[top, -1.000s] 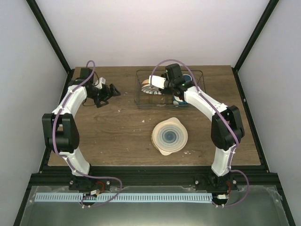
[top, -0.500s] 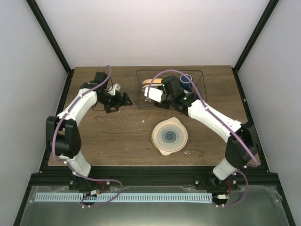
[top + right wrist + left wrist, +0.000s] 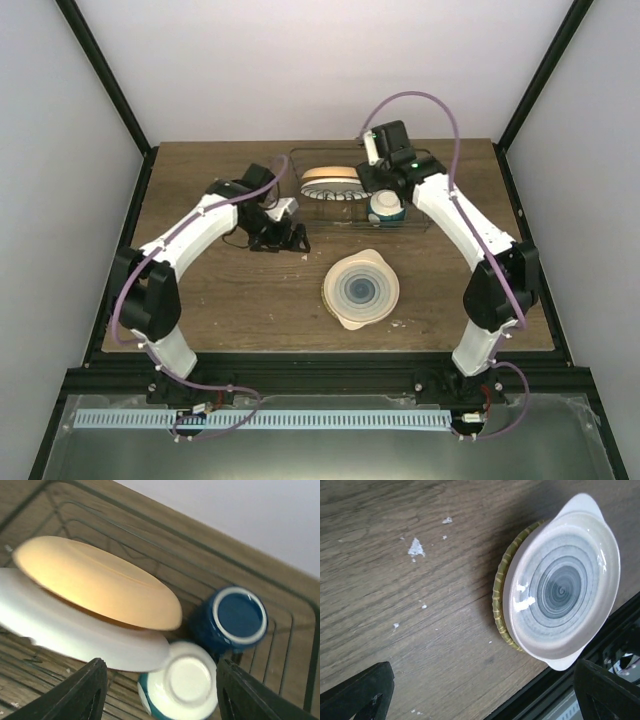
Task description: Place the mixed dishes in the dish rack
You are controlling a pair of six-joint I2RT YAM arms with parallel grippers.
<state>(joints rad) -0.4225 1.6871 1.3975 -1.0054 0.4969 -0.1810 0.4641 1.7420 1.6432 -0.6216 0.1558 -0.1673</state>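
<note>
The wire dish rack [image 3: 418, 160] stands at the back centre. In it an orange-yellow plate [image 3: 330, 178] leans on a white plate [image 3: 75, 630], beside an upturned white-and-blue bowl [image 3: 387, 208] and an upturned dark blue mug [image 3: 235, 615]. My right gripper [image 3: 380, 192] hangs open and empty over the bowl [image 3: 185, 685]. A cream plate with grey-blue rings [image 3: 362, 290] lies on a ribbed yellow-green plate [image 3: 501, 587] at table centre. My left gripper [image 3: 293, 238] is open and empty, left of that stack [image 3: 560, 585].
White crumbs [image 3: 415, 547] dot the wooden table left of the stack. The table's near edge and black frame [image 3: 600, 645] run just past the stack. Black corner posts [image 3: 100, 80] and white walls enclose the table.
My left gripper has swung right from the back left toward the plate stack. My right gripper has moved from the rack's left part to over the bowl on its right.
</note>
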